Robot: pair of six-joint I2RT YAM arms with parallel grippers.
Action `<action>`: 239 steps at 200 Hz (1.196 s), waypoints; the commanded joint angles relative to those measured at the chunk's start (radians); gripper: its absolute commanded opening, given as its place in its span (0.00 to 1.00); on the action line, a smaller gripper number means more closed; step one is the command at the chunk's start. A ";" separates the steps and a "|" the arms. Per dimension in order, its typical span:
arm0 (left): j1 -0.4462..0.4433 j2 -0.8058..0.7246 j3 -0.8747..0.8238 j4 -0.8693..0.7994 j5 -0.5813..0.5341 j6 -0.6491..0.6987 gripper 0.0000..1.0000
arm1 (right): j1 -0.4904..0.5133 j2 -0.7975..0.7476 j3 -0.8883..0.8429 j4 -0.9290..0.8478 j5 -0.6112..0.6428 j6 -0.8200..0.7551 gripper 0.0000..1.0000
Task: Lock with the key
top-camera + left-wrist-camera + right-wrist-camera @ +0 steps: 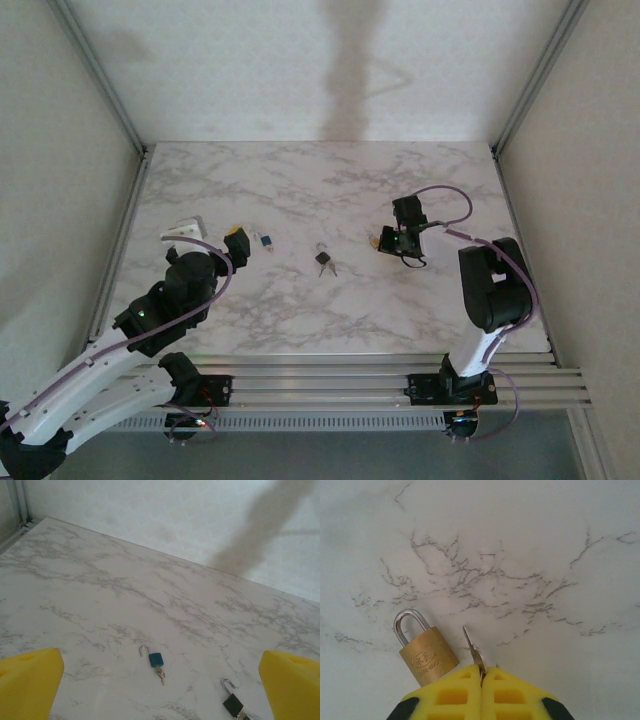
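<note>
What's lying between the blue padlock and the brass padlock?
The small black padlock lies between the blue padlock and the brass padlock, slightly toward the near edge; the top view shows it.

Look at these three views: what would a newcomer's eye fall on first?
In the right wrist view, the right gripper has its yellow jaws shut on a small silvery key, beside a brass padlock on the marble table. In the left wrist view, a blue padlock and a black padlock lie with shackles open.
</note>
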State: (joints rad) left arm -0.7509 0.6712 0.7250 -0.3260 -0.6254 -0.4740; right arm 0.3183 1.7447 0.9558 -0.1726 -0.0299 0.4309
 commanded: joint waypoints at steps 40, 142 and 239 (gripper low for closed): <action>0.005 -0.004 -0.007 -0.007 -0.014 0.011 1.00 | 0.000 -0.011 -0.009 -0.005 -0.012 0.010 0.16; 0.004 -0.002 -0.004 -0.009 -0.004 0.010 1.00 | 0.009 -0.170 0.011 -0.116 0.020 -0.009 0.49; 0.005 0.023 0.016 -0.039 -0.040 -0.034 0.99 | 0.183 -0.321 0.006 -0.230 0.055 -0.033 0.99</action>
State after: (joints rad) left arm -0.7509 0.6910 0.7250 -0.3382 -0.6273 -0.4835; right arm 0.4553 1.4551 0.9577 -0.3511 0.0055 0.4103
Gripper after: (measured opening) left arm 0.995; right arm 0.989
